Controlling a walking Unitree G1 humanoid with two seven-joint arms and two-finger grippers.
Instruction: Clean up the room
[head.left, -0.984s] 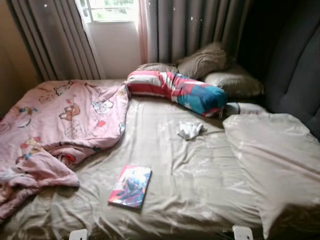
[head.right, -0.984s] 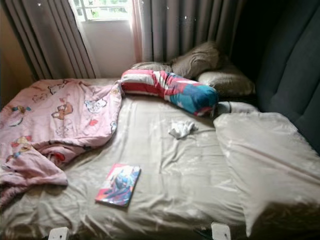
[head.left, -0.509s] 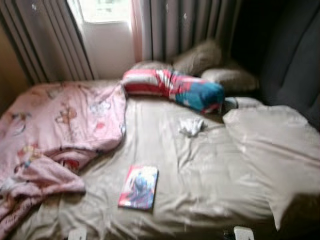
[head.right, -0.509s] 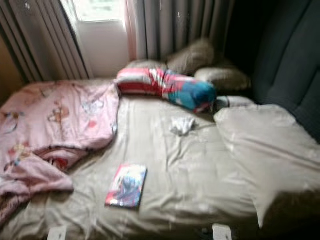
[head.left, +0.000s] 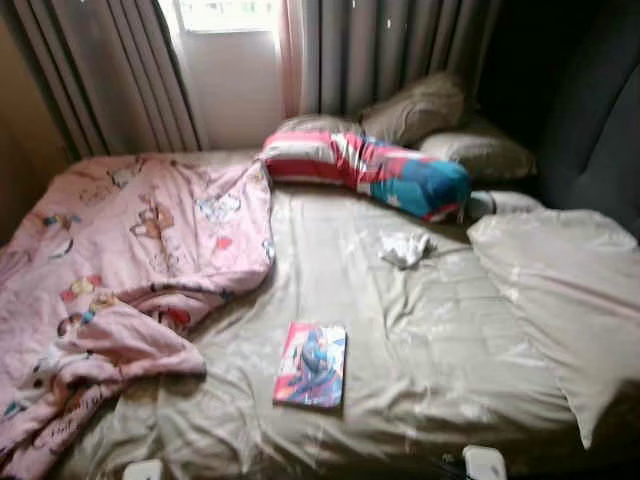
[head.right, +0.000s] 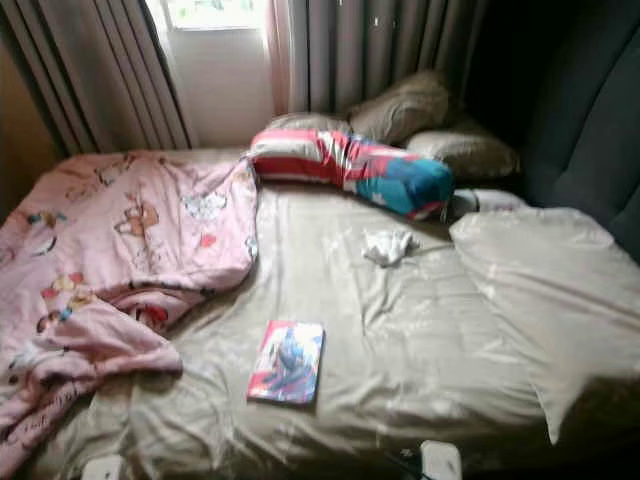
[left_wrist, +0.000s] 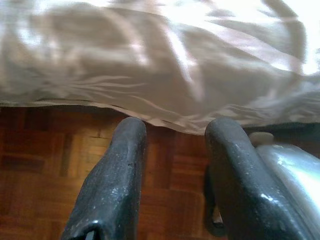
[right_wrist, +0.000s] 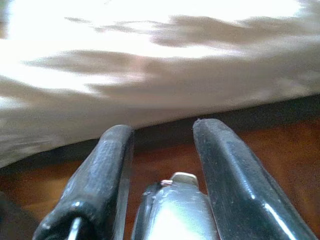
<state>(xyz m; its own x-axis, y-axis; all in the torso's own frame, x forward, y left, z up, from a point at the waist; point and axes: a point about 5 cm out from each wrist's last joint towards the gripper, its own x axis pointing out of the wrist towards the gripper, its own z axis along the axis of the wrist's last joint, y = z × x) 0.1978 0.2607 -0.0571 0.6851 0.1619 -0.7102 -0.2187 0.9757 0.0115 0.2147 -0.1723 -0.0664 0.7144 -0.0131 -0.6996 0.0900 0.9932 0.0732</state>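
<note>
Book (head.left: 311, 351) flat on the bed (head.left: 420, 340), cover up, toward the near edge and a little left of the middle. At about 1 o'clock from it, well apart, a crumpled white cloth (head.left: 405, 248) on the sheet. At 12 o'clock, near the far edge, a striped bolster (head.left: 365, 174) in red, white and blue lying across the bed. Beyond the bolster, three tan pillows (head.left: 415, 107) stacked against the grey curtains (head.left: 390, 45). At 9 to 10 o'clock from the book, a pink blanket (head.left: 120, 270) with cartoon prints, bunched and rumpled over the left part of the bed, its nearest fold just beside the book but not touching. At 3 o'clock, a big pale pillow (head.left: 560, 300) along the right edge, next to a dark padded headboard (head.left: 600, 120). Window (head.left: 228, 12) bright between the curtains at the far left.

Left hand (left_wrist: 172, 137) low beside the bed edge, above the parquet floor (left_wrist: 45, 165) — fingers apart, nothing between them, sheet hanging just ahead. Right hand (right_wrist: 162, 135) likewise low by the mattress edge — fingers spread, holding nothing, sheet blurred ahead.
</note>
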